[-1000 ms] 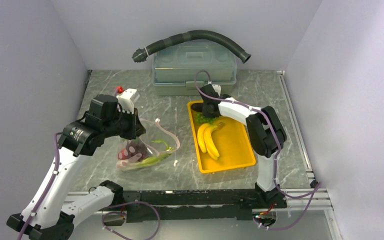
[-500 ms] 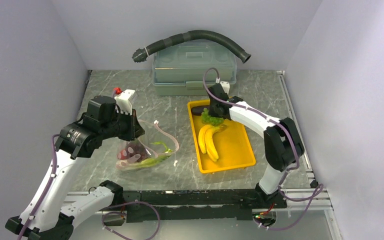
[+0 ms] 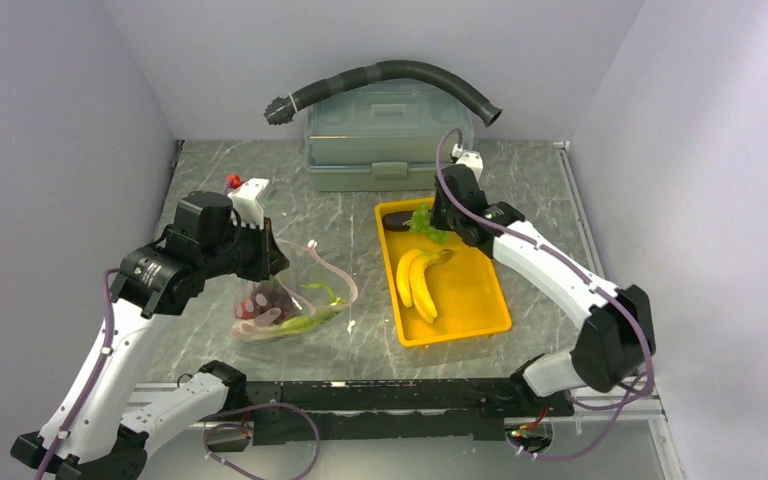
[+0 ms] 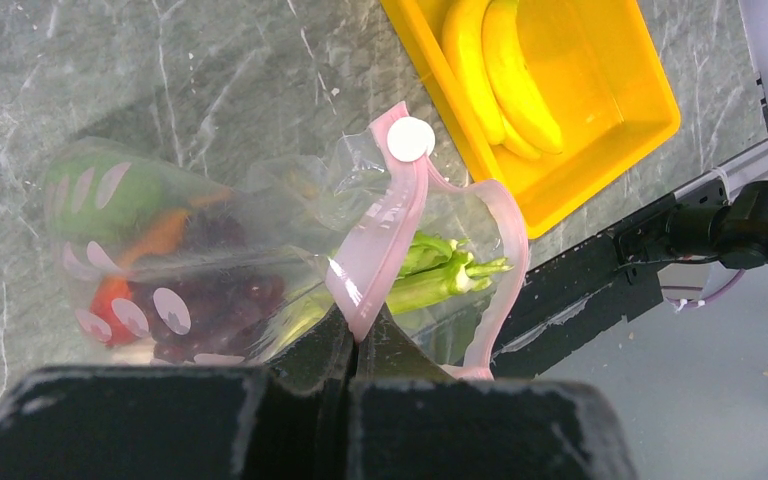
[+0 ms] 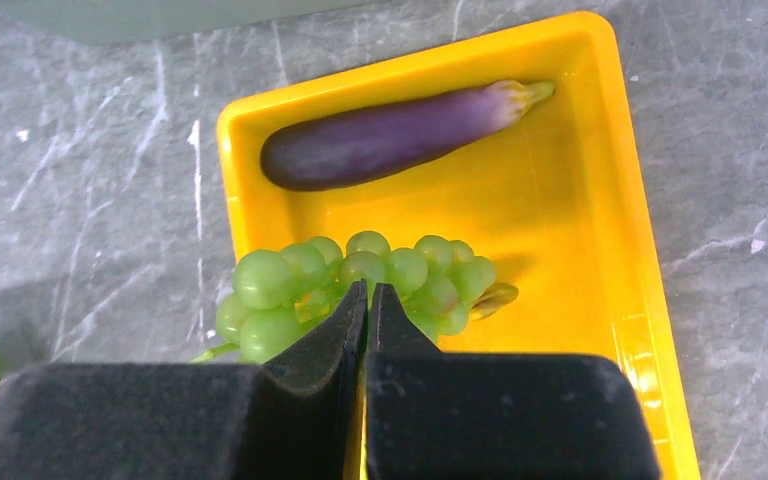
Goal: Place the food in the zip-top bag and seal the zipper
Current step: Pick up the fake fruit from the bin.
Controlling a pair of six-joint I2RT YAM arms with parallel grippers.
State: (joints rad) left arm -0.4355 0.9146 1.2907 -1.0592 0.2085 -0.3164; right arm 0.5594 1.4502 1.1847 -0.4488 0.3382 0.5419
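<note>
the green grapes (image 5: 360, 275) being thinly pinched by the right gripper (image 5: 368, 300) could be dropped before the zip-top bag (image 4: 210, 260) being clamped by the left gripper (image 4: 352, 335).

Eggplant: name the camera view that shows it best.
The right wrist view: the eggplant lies whole and unobstructed at the far end of the yellow tray, stem included. The top external view shows it only as a small dark shape beside the green grapes. The left wrist view cuts off that end of the tray.
</note>
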